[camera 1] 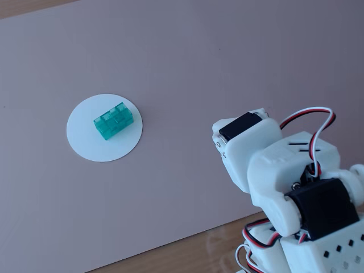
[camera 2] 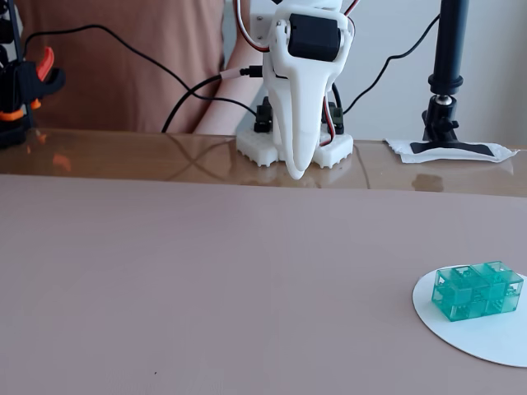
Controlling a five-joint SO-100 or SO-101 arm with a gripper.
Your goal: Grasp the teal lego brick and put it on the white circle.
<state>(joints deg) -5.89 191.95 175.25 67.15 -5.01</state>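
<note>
The teal lego brick [camera 1: 113,120] lies on the white circle [camera 1: 85,142], a little right of its middle in a fixed view. Both show at the lower right of the other fixed view, the brick [camera 2: 478,290] on the circle [camera 2: 486,341]. My gripper [camera 2: 296,169] hangs point-down at the arm's base, far from the brick. Its fingers are closed together and hold nothing. In a fixed view only the white arm [camera 1: 267,159] shows at the lower right, and the fingertips are hidden.
A pinkish-grey mat [camera 2: 206,280] covers the wooden table [camera 2: 123,152]. A black camera stand [camera 2: 449,74] rises at the back right and an orange-black clamp [camera 2: 25,82] sits at the back left. Cables run behind the arm's base [camera 2: 255,144].
</note>
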